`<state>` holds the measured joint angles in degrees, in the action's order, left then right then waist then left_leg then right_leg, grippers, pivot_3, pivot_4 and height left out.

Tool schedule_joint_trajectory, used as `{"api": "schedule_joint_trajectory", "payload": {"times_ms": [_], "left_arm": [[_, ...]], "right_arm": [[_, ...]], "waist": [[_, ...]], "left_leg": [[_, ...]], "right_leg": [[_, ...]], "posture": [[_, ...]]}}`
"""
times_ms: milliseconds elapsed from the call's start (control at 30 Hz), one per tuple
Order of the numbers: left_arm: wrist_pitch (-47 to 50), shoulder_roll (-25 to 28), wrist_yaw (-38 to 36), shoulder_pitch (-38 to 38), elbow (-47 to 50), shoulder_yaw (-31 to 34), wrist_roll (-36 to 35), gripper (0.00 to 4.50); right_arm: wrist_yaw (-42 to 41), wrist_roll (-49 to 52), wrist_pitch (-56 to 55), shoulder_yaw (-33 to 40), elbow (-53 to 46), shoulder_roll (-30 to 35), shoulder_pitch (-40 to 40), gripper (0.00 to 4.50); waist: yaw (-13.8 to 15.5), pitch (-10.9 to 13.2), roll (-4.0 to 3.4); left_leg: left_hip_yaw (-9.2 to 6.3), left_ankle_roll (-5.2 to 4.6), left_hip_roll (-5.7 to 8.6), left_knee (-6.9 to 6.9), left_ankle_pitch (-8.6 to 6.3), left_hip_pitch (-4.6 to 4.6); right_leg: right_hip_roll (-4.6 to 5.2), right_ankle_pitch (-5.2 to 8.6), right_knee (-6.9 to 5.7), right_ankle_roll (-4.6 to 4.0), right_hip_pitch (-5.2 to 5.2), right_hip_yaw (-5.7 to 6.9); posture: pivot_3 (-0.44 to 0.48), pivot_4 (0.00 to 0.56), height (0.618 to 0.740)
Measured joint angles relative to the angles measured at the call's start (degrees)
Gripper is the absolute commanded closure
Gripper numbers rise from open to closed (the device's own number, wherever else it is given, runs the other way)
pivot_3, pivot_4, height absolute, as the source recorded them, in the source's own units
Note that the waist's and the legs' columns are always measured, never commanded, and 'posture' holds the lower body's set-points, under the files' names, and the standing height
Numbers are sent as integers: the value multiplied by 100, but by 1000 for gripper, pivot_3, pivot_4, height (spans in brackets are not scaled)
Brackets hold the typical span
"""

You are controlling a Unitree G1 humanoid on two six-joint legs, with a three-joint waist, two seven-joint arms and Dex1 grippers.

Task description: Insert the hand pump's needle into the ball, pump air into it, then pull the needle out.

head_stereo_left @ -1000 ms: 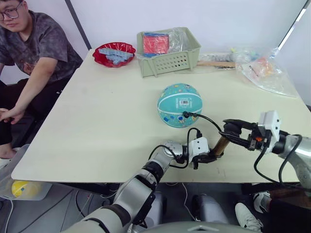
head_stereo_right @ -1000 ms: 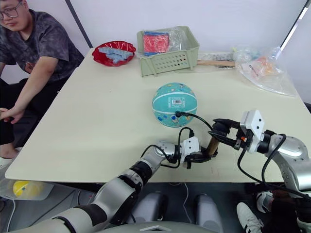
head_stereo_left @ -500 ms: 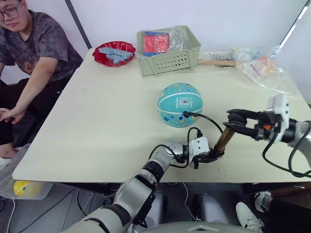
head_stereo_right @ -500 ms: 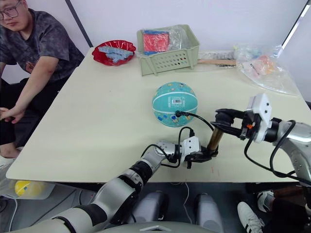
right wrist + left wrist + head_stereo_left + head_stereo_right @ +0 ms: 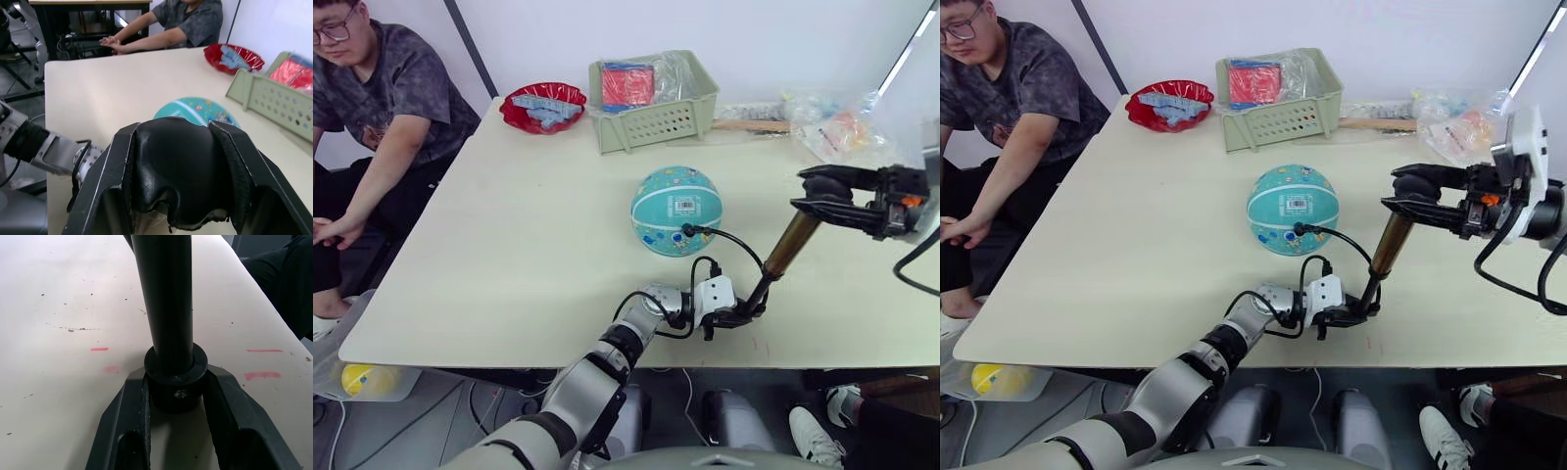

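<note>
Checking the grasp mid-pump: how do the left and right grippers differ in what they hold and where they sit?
The left gripper sits low at the table, fingers shut on the hand pump's black bottom cap; the right gripper is raised, fingers shut on the black handle. The left one lies near the table's front edge, the right one higher and farther to the right. Both clamp the same pump, whose hose runs to the ball.

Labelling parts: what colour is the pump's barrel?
Gold-brass barrel on the hand pump, best in right eye view.
</note>
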<state>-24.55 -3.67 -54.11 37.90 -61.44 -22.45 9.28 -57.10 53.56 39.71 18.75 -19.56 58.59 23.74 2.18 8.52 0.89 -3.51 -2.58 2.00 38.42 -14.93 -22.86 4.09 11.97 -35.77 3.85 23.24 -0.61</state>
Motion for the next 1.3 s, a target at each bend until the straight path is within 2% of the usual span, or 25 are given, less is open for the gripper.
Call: {"api": "schedule_joint_trajectory", "payload": {"times_ms": [233, 600, 633, 667, 800, 933, 1100, 1300], "left_arm": [[-1, -15, -14, 25, 0, 3, -3, 3411], [11, 2, 47, 16, -49, 1, 3, 3411], [12, 14, 44, -1, -72, -5, 13, 3411], [12, 17, 44, -2, -72, -5, 13, 3411], [13, 30, 49, -2, -79, -6, 20, 3411], [22, 37, 63, -18, -85, -6, 28, 3411], [22, 25, 75, -31, -77, -7, 31, 3411], [22, 27, 78, -33, -70, -7, 48, 3411]], "right_arm": [[0, 85, 271, 4, 132, 102, 181, 2867], [0, -435, -587, 159, -300, -408, -845, 2867], [15, -628, -895, 39, -338, -664, -1128, 2867], [29, -708, -970, -28, -346, -724, -1211, 2867], [141, -1310, -1684, -440, -251, -1331, -1836, 2867], [143, -1847, -2368, -829, -52, -1627, -2143, 2867], [151, -2397, -2910, -1211, 280, -1817, -2350, 2867], [151, -2508, -3116, -1323, 332, -1855, -2313, 2867]], "waist": [[6, 7, -7], [-2, -9, 14], [-3, -34, 52], [-3, -39, 59], [-6, -51, 69], [-13, -69, 78], [-12, -76, 64], [-10, -79, 59]], "left_leg": [[1, 0, 0, -1, 0, -13], [-1, 0, -4, 0, 0, 12], [-9, 1, -13, -3, 0, 15], [-10, 1, -15, -2, 0, 15], [-5, 1, -12, -2, 0, 18], [-8, 1, -15, -3, -1, 26], [-5, 1, -13, -3, -1, 28], [-5, 1, -12, -3, -1, 28]], "right_leg": [[3, -1, 0, -1, 12, -2], [-3, 1, 1, 1, -7, 1], [-8, 1, 1, 0, -10, 8], [-9, 2, 1, -1, -10, 10], [-10, 0, 1, 0, -11, 5], [-16, 2, 0, 0, -16, 9], [-18, 2, 0, 0, -17, 7], [-17, 2, 0, 0, -18, 7]], "posture": [[0, 150, 738], [0, 150, 738], [0, 150, 738], [0, 150, 738], [0, 150, 738], [0, 150, 738], [0, 150, 738], [0, 150, 738]]}}
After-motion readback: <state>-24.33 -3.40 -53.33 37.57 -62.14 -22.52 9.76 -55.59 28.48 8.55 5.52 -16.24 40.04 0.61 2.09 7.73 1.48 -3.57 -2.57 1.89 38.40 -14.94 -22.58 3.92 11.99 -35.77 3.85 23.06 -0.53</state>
